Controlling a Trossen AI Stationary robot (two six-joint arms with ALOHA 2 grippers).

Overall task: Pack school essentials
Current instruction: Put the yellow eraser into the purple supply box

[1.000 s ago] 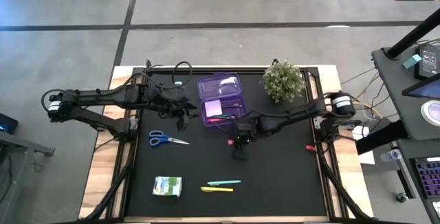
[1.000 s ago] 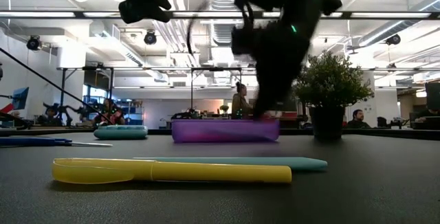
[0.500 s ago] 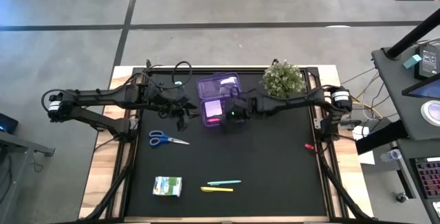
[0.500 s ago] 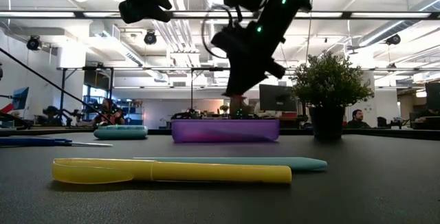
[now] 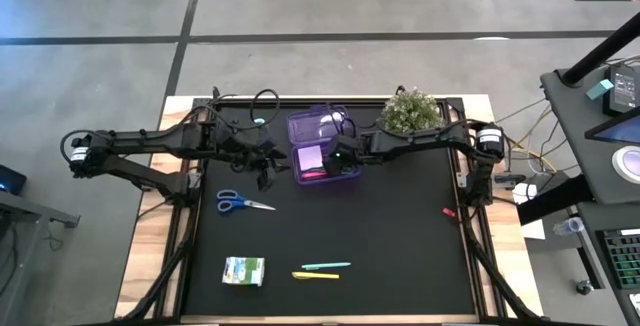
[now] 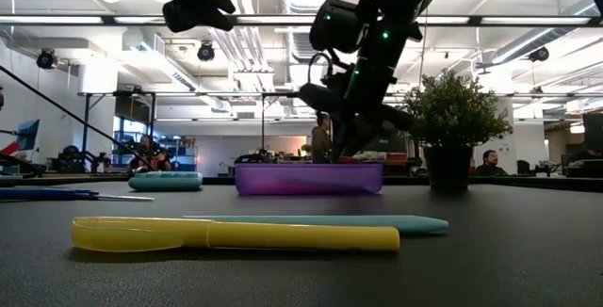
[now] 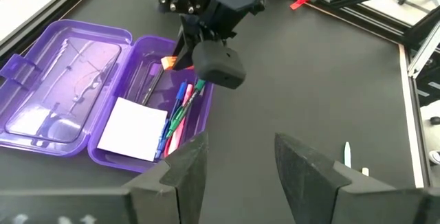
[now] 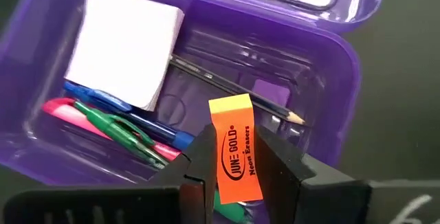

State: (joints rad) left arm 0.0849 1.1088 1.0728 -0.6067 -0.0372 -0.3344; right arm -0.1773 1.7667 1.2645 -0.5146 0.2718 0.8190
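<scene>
While the right hand (image 8: 234,157) hangs over the open purple case (image 5: 320,146), which sits near the far edge of the surface (image 5: 400,236) about midway along it, the orange eraser (image 8: 234,157) is clamped between its fingers and not yet let go. The case lies with its lid folded flat toward the far edge, and its tray already holds a white square pad (image 8: 127,44), a pencil (image 8: 234,95) and blue, green and pink pens (image 8: 117,124).

The main risk is a badly placed release. The eraser is held roughly level, one end sticking out past the fingers, so I judge it could tip as the fingers part and bounce off the pencil or pens, landing on the tray wall or out on the surface. A descent too deep could press the fingertips into the pens and shove the light case, which is not held by anything.

The left hand (image 7: 234,172) hovers just beside the case on its left side, fingers apart and empty; if either arm swings sideways, the two could touch.

Near the left edge lie the blue-handled scissors (image 5: 242,203); by the near edge wait the green-and-white packet (image 5: 244,271), teal pen (image 5: 327,265) and yellow pen (image 5: 316,276). All are still unpacked.
</scene>
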